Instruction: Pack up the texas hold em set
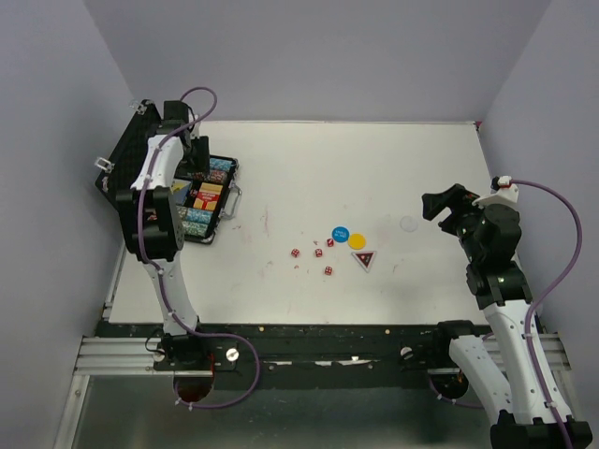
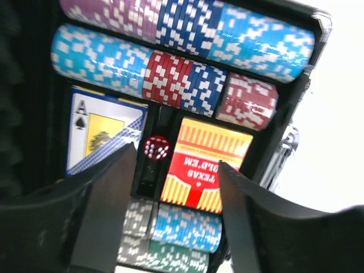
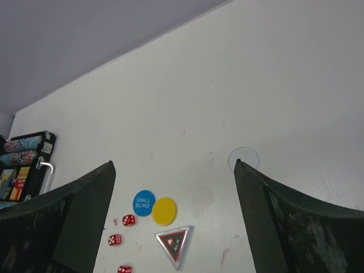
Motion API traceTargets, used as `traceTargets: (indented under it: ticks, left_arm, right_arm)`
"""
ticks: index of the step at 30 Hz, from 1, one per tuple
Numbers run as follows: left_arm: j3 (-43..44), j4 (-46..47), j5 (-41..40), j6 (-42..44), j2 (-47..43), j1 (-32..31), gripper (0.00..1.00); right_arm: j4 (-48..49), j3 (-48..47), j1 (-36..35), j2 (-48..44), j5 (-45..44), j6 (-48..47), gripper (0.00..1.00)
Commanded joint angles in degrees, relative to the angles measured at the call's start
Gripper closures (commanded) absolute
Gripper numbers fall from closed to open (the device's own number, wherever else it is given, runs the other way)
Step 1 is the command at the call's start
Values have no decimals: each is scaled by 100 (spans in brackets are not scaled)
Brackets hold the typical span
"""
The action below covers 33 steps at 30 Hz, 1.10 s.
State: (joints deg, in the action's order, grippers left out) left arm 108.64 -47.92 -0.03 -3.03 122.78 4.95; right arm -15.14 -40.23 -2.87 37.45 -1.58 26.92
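The black case lies open at the table's left, its foam lid propped back. It holds rows of multicoloured chips and two card decks. A red die sits at the narrow slot between the decks. My left gripper hovers over the case, open and empty. Several red dice, a blue disc, a yellow disc, a dark triangular token and a white disc lie mid-table. My right gripper is open and empty, above the table to their right.
The right wrist view shows the blue disc, yellow disc, token, dice, white disc and the case far left. Grey walls enclose the table. A metal rail runs along the near edge.
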Motion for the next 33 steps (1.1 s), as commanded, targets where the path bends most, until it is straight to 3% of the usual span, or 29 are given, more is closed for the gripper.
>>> traceTargets:
  ticks: [1,5,11,16,19,24,33]
  left_arm:
    - [-368,415,390,-180,-1167,-152,21]
    - [-738,416,215,-321,-1818,-477,13]
    - [-1449,257,-59,-874,-2705,-1777,12]
    - [-2749,941,469,-1823,-3435,-2506,14]
    - [-3610,1538,224,-1860,-3708,-3077,14]
    - [-4210,1751,47,-1552,-3473,-3895,14]
    - [-4501,2173,-243,-1499,-2804,-4599,14]
  right_arm:
    - [-42,-46,33,-54,123,-99,7]
    - [-77,-55,41,-54,115,-99,7]
    - [-95,-82,33,34,308,-108,7]
    - [-112,-82,41,-27,352,-99,7]
    - [-130,-73,33,-54,361,-81,7]
    - [-156,-82,33,-115,387,-90,7]
    - [-148,-73,33,-124,404,-81,7]
